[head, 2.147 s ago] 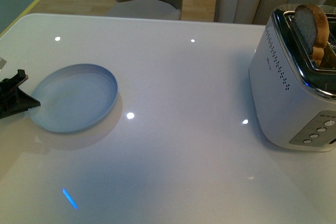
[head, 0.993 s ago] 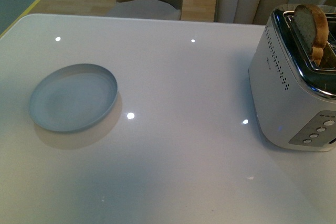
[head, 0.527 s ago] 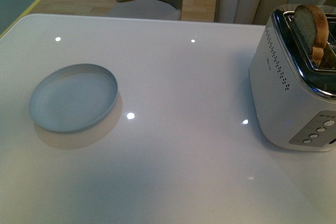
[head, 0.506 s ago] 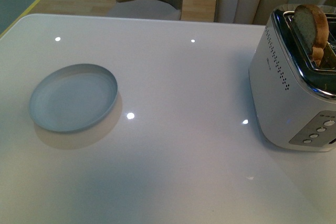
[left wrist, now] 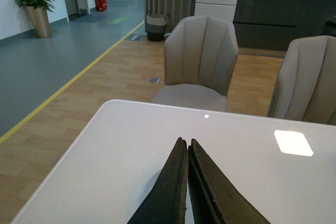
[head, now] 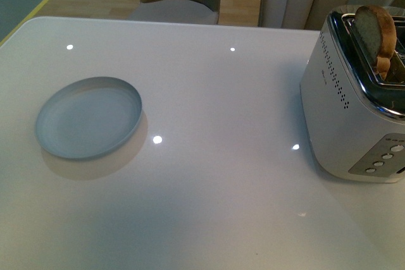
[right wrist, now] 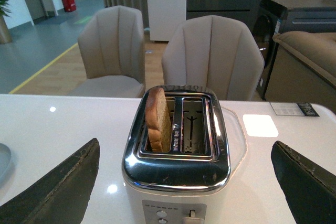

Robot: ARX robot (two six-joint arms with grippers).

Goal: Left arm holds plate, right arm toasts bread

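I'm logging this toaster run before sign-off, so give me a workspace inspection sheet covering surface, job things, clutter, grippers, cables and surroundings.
Surface: glossy white table, with light reflections.
Job's things: round pale blue-grey plastic plate lies flat and bare, held by nothing; slice of brown bread stands upright in one slot of the white and chrome two-slot toaster, its top protruding; the other slot is empty.
Clutter: nothing seen.
Grippers: black left gripper closed on nothing, above the table; black right gripper wide open, facing the toaster.
Cables: white cable curves over the table at the toaster's right side.
Surroundings: beige upholstered chairs behind the table, wooden floor, potted plant.
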